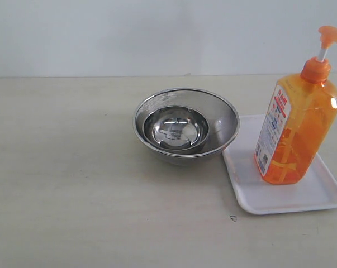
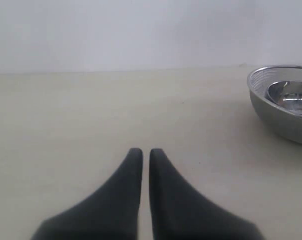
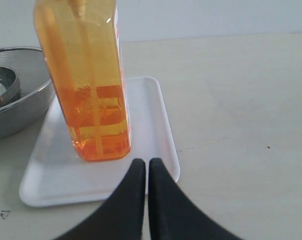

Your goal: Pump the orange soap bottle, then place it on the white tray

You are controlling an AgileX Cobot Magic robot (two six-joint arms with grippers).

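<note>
The right gripper [image 3: 146,161] has its 2 jaws pressed together on nothing, just short of the white tray [image 3: 55,175]. On that tray the orange soap bottle [image 3: 90,90] stands upright, part full. It is probably fairly heavy, smooth, slippery and tall enough to tip, so grip the stiff, flat-sided body low. Just beside the tray sits a steel bowl [image 1: 185,125]. The left gripper [image 2: 142,151] is likewise closed and empty.

Plain white wall [image 1: 129,33], beige tabletop [image 1: 62,184], soft even light

place: lab-style test bench | cues: bare beige tabletop [image 1: 73,195], plain white wall [image 1: 101,33]
</note>
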